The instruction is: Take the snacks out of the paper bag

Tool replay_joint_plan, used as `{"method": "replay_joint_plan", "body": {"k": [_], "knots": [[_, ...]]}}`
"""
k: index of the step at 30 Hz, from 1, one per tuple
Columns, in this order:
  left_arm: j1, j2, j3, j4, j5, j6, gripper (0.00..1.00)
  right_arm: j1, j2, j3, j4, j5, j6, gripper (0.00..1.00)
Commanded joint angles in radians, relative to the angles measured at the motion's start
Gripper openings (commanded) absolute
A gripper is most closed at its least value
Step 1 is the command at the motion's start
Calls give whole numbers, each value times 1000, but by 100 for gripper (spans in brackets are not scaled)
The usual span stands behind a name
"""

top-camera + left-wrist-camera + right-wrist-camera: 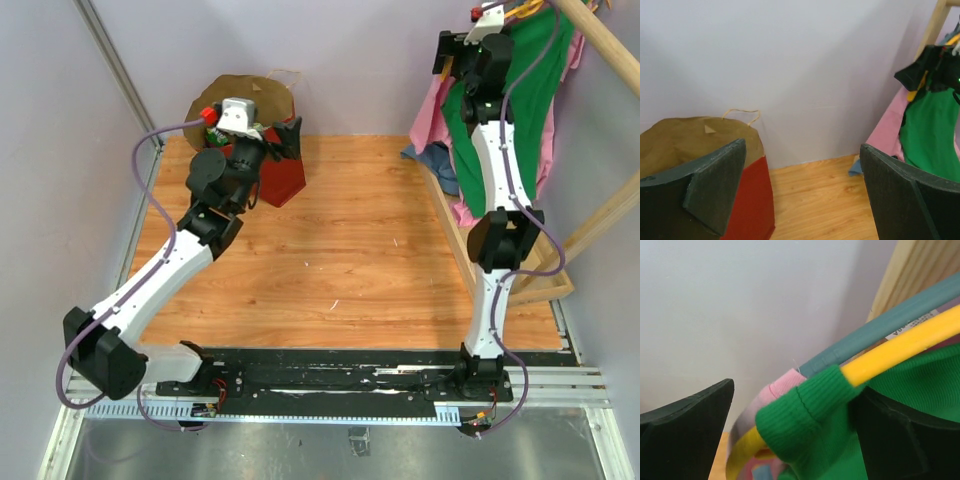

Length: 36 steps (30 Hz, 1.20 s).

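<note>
The red paper bag [286, 180] stands at the table's far left, its brown inside [245, 92] open to the top. In the left wrist view the paper bag [750, 200] is at the lower left, with a beige loop handle [742, 112] behind its rim. My left gripper [285, 140] [802, 145] hovers at the bag's right edge, open, with nothing between its fingers. Some green snack packaging shows inside the bag. My right gripper [797, 390] is raised at the clothes rack, open, with a green garment's collar [800, 415] and a yellow hanger [900, 347] between its fingers.
A wooden rack [600, 40] with green [530, 100], pink [430, 115] and blue [440, 165] garments fills the table's right side. Walls close in behind and to the left. A teal hanger [890, 325] lies beside the yellow one.
</note>
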Motion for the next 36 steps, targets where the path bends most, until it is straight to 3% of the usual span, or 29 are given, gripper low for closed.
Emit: {"method": "replay_joint_plan", "body": {"k": [1, 8, 15, 18, 22, 27, 30, 36], "knots": [[26, -100, -46, -17, -5, -92, 100, -5, -260, -254, 40, -62, 139, 99], [25, -217, -152, -43, 60, -169, 100, 28, -769, -774, 144, -15, 323, 99], [27, -307, -242, -67, -28, -195, 100, 132, -1139, -1201, 232, -176, 556, 99], [27, -326, -271, -76, -52, -206, 100, 181, -1223, -1271, 272, -307, 612, 98], [27, -324, -297, -92, -96, -231, 100, 183, -1273, -1338, 438, -438, 816, 98], [27, -298, -302, -173, -93, -234, 100, 183, -1311, -1389, 545, -427, 929, 98], [27, -302, -287, -217, -114, -229, 100, 183, -1322, -1391, 486, -387, 889, 98], [47, -257, -157, -376, -268, -241, 100, 183, -1327, -1422, 584, -374, 993, 98]]}}
